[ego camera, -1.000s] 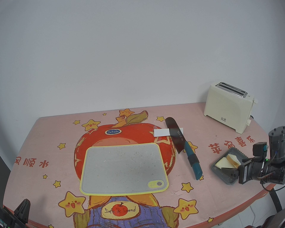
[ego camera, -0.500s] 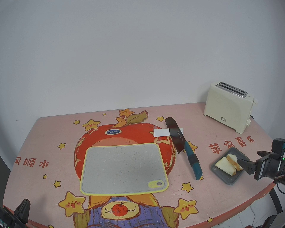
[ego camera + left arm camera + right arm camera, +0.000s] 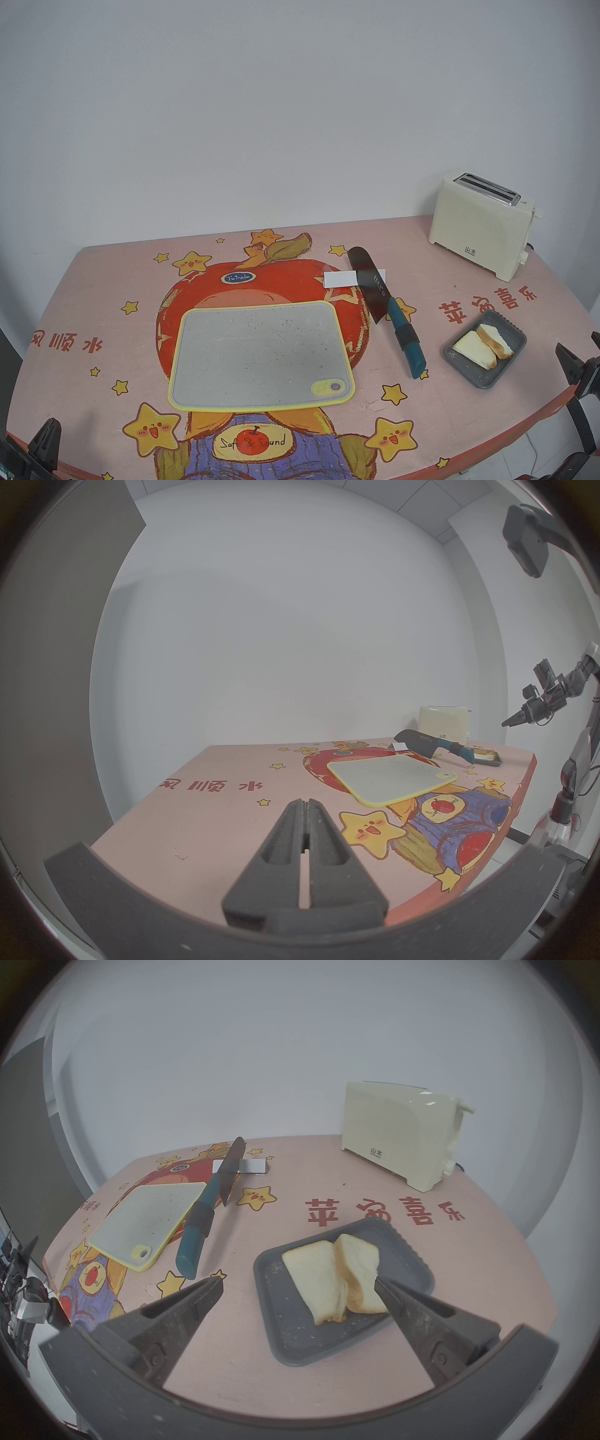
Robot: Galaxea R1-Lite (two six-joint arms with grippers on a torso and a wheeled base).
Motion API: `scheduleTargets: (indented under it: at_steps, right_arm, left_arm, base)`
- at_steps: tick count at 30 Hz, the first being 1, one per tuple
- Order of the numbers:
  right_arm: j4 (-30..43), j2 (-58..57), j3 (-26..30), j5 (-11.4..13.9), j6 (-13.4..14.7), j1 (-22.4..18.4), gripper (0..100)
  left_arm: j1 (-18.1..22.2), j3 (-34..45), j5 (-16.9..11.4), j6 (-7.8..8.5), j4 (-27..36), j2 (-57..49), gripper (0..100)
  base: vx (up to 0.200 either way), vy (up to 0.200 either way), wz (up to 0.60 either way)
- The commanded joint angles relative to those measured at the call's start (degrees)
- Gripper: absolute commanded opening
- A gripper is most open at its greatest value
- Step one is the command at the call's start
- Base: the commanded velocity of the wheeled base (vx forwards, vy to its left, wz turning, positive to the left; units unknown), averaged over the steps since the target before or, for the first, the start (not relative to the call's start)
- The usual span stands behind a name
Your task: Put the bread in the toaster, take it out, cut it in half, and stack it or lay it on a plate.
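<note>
Jaws: right gripper (image 3: pixel 297 1283) spread wide just beside plate (image 3: pixel 514 335); left gripper (image 3: pixel 304 805) pressed together at table's near left corner. Bread (image 3: pixel 482 345): two halves overlapping on plate. Knife (image 3: pixel 390 309) between plate and cutting board (image 3: pixel 259 353); toaster (image 3: pixel 481 225) behind

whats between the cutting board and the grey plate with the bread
The knife lies between the cutting board and the plate, touching neither, as the head view shows.
</note>
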Motion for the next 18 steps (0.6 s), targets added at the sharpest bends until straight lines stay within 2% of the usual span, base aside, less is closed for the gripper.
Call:
scheduleTargets:
  at_steps: [1,6,11,14,17,18]
  right_arm:
    - [0.03,-9.63,4.51,0.48,-0.88,-3.67,100]
    - [0.2,-15.17,9.52,0.56,-0.88,-5.34,100]
    - [0.29,-19.12,10.48,0.83,-0.97,-9.12,100]
    - [0.29,-21.58,11.89,1.27,-1.67,-9.39,100]
    - [0.29,-24.92,12.86,4.69,-1.85,-9.21,100]
    - [0.29,-26.86,12.86,7.51,-1.85,-9.21,100]
  left_arm:
    - [0.04,0.01,0.1,0.06,0.0,-0.26,0]
    - [0.04,0.01,0.27,-0.03,0.0,-0.26,0]
    - [0.04,0.01,0.27,-0.03,0.0,-0.26,0]
    - [0.04,0.01,0.27,-0.03,0.0,-0.26,0]
    - [0.04,0.01,0.27,-0.03,0.0,-0.26,0]
    - [0.04,0.01,0.27,-0.03,0.0,-0.26,0]
  base:
    - [0.0,0.0,0.0]
    - [0.0,0.0,0.0]
    - [0.0,0.0,0.0]
    - [0.0,0.0,0.0]
    - [0.0,0.0,0.0]
    - [0.0,0.0,0.0]
